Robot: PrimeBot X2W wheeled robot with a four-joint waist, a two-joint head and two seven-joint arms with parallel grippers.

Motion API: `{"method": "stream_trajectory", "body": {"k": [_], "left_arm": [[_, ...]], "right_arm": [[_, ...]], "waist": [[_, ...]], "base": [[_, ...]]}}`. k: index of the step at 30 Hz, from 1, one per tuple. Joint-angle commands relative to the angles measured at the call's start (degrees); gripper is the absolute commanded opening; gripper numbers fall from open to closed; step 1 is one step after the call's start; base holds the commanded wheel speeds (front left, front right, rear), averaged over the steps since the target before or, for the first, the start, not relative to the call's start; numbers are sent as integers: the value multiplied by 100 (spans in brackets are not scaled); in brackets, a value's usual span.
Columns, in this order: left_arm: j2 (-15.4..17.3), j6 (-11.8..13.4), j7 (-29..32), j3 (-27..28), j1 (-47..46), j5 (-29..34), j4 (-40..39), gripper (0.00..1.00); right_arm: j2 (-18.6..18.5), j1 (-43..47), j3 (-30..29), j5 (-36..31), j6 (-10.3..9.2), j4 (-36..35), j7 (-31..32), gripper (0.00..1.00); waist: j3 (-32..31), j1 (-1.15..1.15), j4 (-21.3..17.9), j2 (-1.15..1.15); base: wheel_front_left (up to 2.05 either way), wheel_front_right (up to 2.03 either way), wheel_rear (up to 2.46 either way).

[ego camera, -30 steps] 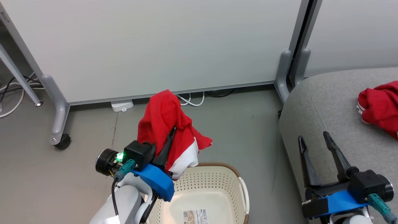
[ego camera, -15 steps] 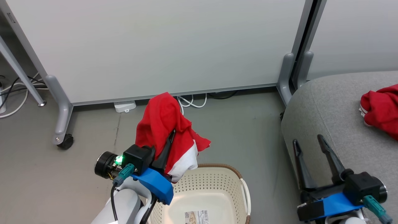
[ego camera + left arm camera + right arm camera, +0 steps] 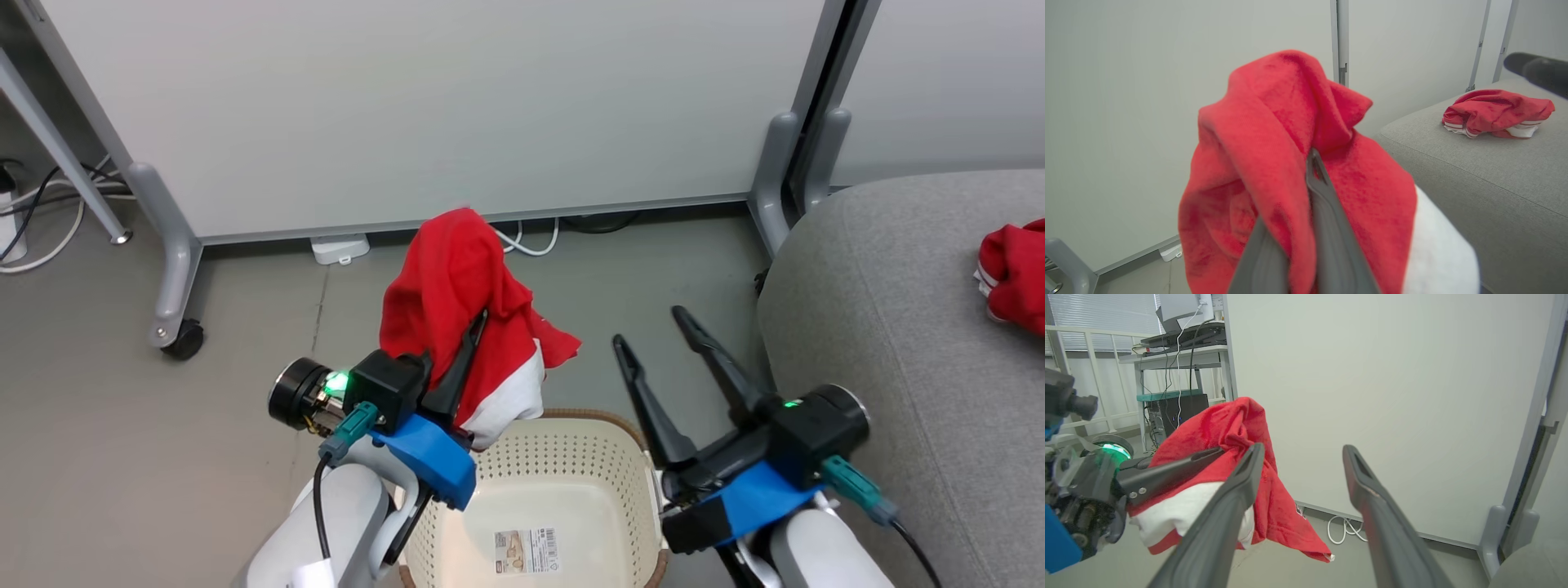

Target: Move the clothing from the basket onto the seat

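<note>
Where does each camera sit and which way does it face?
Head view: on the head, facing down at the basket and seat; left gripper and right gripper show.
Left wrist view: on that wrist, along its shut fingers into the held garment.
Right wrist view: on that wrist, toward the partition; its open fingers show.
Shared: head and left wrist views show the garment on the seat.

Centre foreground: basket on the floor, before the partition panel. Above its far left rim, the held garment hangs from the left gripper. The right gripper stands between basket and seat. The second garment lies on the seat, far right.
</note>
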Motion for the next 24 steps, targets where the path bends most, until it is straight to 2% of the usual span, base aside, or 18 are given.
{"method": "stream_trajectory", "body": {"k": [1,8,24], "left_arm": [[-25,-23,-29,-10,-110,36,-18,0],[-185,-92,-29,-156,-340,169,0,0],[-493,-244,-29,-582,-681,358,-161,0]], "right_arm": [[-3,-156,130,49,1,90,3,100],[-6,-602,685,287,1,625,3,100],[-5,-1389,1197,688,1,1761,3,100]], "waist": [[67,-1,54,0],[239,-1,207,0],[522,-1,373,0]], "base": [[0,0,0],[0,0,0],[0,0,0]]}}
